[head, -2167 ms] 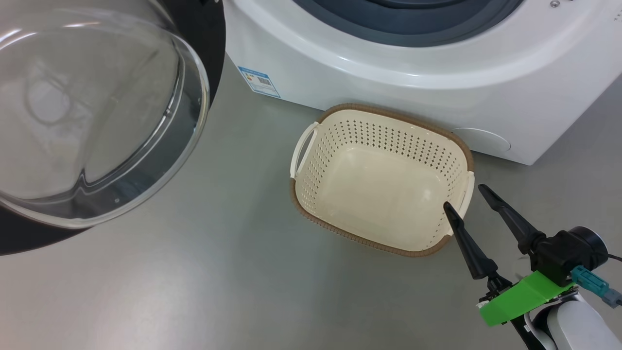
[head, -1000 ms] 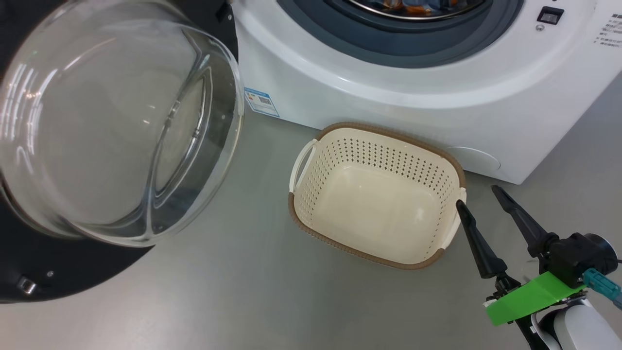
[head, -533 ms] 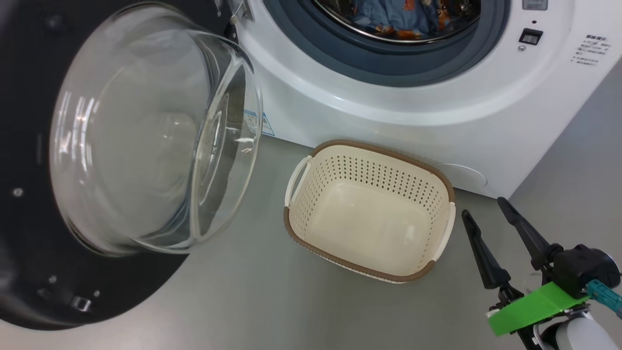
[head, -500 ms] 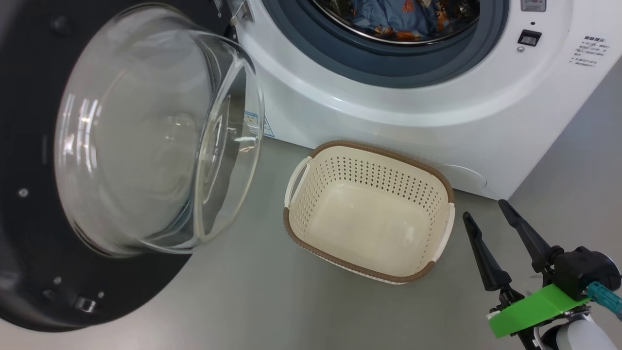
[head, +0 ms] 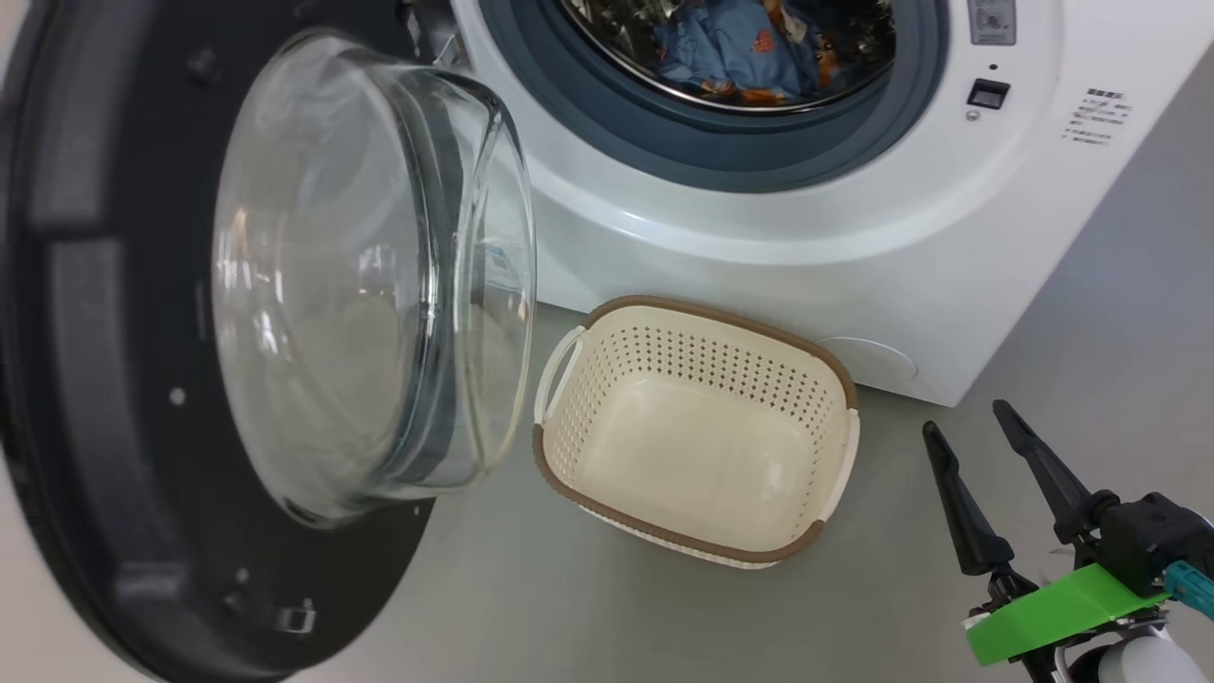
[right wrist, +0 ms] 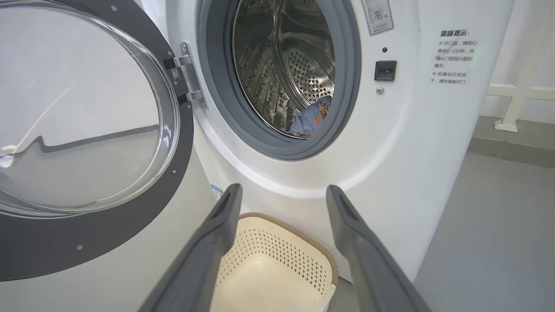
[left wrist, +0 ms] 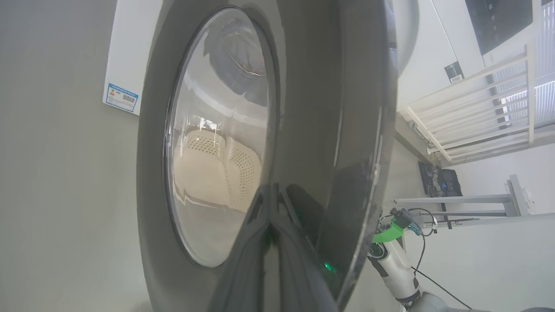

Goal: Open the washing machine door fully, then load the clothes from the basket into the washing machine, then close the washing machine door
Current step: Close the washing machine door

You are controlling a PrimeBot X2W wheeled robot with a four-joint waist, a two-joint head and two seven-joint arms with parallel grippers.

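Blue clothes [head: 721,52], perhaps two pieces, inside the washing machine [head: 759,247]; basket [head: 721,365] just in front.

Bright even light, soft shadows, wide-angle warping

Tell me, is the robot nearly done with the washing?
Nearly. The clothes lie in the drum and the basket is empty. The left gripper, jaws shut, seems to touch the door from outside. Left: shutting the door, which stands open.
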